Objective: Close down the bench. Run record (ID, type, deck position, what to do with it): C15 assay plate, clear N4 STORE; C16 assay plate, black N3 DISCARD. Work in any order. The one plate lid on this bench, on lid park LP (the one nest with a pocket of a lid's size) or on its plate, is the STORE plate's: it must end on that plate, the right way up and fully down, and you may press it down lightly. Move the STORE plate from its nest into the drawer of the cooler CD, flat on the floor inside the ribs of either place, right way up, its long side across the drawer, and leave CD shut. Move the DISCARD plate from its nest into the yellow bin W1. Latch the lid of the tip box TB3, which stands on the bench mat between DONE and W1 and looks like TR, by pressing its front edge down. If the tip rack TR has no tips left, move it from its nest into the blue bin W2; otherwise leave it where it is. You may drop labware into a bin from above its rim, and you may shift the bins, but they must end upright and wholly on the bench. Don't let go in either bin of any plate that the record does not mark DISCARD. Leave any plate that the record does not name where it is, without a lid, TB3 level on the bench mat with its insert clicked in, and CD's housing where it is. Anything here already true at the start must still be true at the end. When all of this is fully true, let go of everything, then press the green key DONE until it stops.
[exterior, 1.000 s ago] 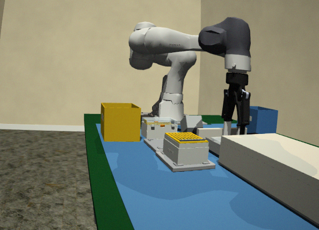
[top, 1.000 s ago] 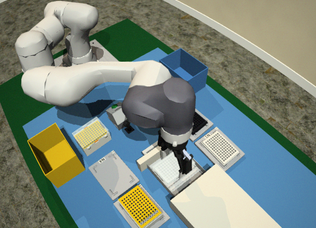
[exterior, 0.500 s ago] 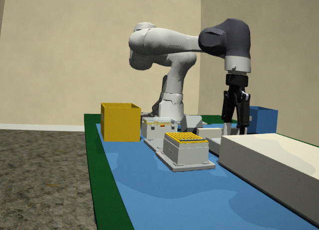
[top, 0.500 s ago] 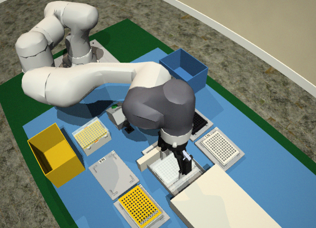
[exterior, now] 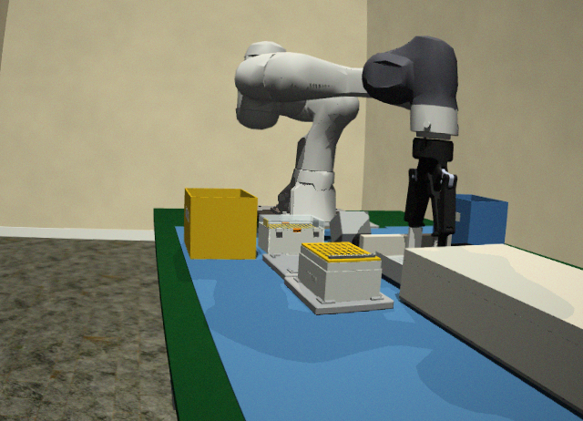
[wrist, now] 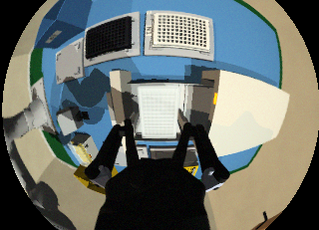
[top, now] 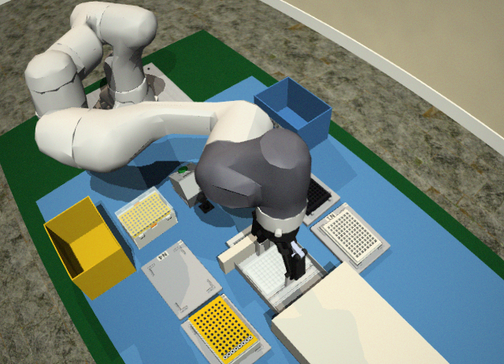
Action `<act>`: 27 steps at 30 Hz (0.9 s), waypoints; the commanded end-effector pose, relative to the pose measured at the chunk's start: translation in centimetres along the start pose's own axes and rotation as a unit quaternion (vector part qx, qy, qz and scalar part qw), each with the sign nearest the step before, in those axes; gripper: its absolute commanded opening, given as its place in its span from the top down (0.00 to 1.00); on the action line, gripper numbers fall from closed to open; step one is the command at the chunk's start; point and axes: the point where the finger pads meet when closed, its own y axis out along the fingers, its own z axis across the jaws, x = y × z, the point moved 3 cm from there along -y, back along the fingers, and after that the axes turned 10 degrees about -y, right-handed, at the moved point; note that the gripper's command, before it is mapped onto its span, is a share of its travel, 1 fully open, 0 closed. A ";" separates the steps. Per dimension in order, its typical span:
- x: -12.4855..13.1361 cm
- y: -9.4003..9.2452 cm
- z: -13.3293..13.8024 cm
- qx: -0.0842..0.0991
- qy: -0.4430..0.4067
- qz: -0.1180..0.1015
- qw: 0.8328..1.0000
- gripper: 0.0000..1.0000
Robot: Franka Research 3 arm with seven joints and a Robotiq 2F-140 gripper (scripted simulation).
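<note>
The cooler's drawer stands pulled out from the cream housing. My gripper reaches down into it and is shut on the clear assay plate, which sits low and level inside the drawer. The wrist view shows the plate between my fingers, its long side across the drawer. Whether a lid is on it I cannot tell. The black plate lies in its nest behind my wrist, partly hidden. Nest N4 holds nothing. The exterior view shows the gripper behind the housing.
The yellow bin stands at the left, the blue bin at the back. The tip box sits beside the green key. The yellow tip rack shows a row of tips at its front. A white plate lies at the right.
</note>
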 end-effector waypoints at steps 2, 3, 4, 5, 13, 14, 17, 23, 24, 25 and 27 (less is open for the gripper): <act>0.0 0.1 0.1 0.002 0.002 -0.001 1.000 1.00; 0.0 0.2 0.1 0.002 0.002 -0.001 1.000 1.00; 0.0 0.2 0.1 0.002 0.002 -0.001 1.000 1.00; 0.0 0.2 0.1 0.002 0.002 -0.001 1.000 1.00; -0.1 0.5 0.1 0.002 0.002 -0.001 1.000 1.00; -0.1 0.5 0.1 0.002 0.002 -0.001 1.000 1.00; -0.1 0.5 0.1 0.002 0.002 -0.001 1.000 1.00; -0.1 0.5 0.1 0.002 0.002 -0.001 1.000 1.00; -0.1 0.5 0.1 0.002 0.002 -0.001 1.000 1.00; -0.1 0.5 0.1 0.002 0.002 -0.001 1.000 1.00; -0.1 0.5 0.1 0.002 0.002 -0.001 1.000 1.00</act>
